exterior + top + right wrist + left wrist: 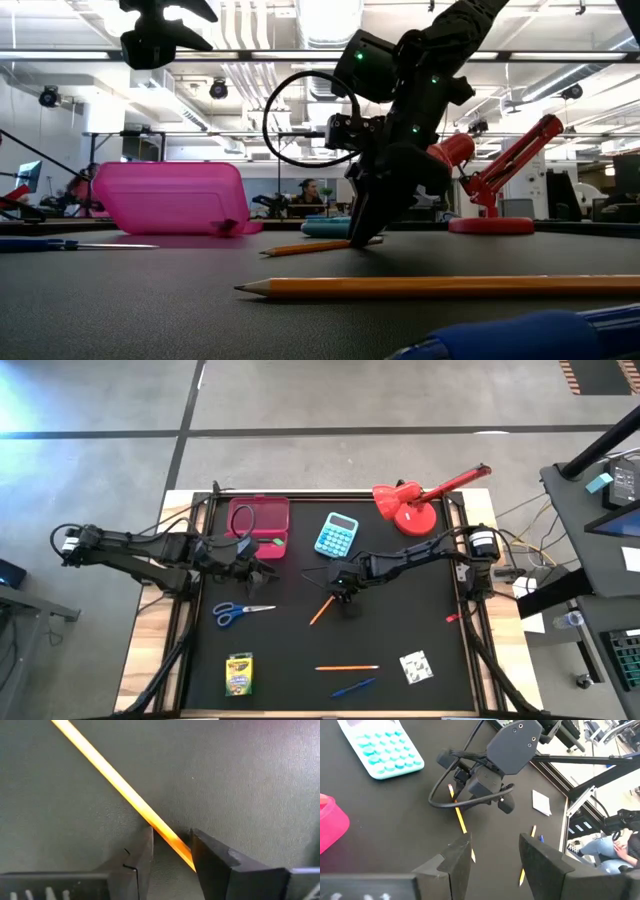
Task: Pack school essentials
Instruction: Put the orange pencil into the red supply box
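Observation:
My right gripper [343,590] stands over the table's middle, pointing down, open around the upper end of an orange pencil [322,610]. My left gripper [262,570] hovers open just near of the pink box [258,525] and holds nothing. Flat on the black mat lie the blue-handled scissors [240,612], the yellow-green crayon box [239,674], a second orange pencil [347,667], a blue pen [354,686] and a white patterned square [416,667]. A small green bit [277,542] sits in the pink box. My right gripper has the orange pencil near one end [172,842] between its two parted fingertips [145,852], coming from above and pointing down. The pencil runs slantwise across the gap. It still lies along the mat [320,246], its free end pointing toward the near left.
A turquoise calculator [337,535] lies just beyond the right gripper, and a red long-armed lamp [415,505] stands at the far right. The mat's raised frame [470,650] borders the work area. People sit in the room behind the table.

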